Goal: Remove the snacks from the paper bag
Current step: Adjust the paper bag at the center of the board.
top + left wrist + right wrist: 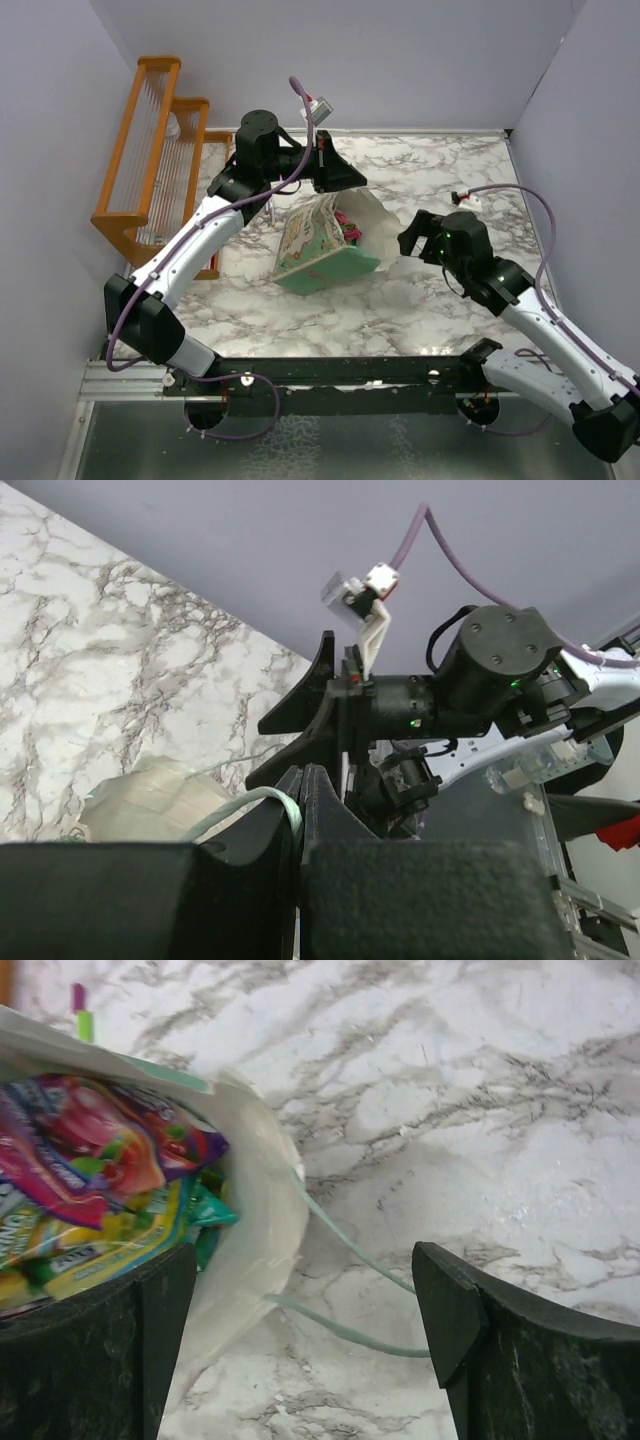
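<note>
Top external shows the paper bag [325, 272] lying on its side near the middle of the marble table [440, 300]. Its printed face is up and its mouth is turned toward my right arm. My left gripper [350, 180] hangs just above the bag's upper rim. Seen from the left wrist camera, its fingers [200, 900] are pressed together, with a pale green string handle [262, 798] pinched in the seam between them. My right gripper [305, 1300] sits at the bag's mouth with its jaws spread wide and nothing caught between them. A second string loop [350, 1332] lies slack on the marble in that gap. The snacks [100, 1180] are inside the bag, a crinkly heap of red, purple, yellow and green packets just behind the finger on the left of the right wrist view. An orange wooden rack [150, 160] stands at the table's far left.
</note>
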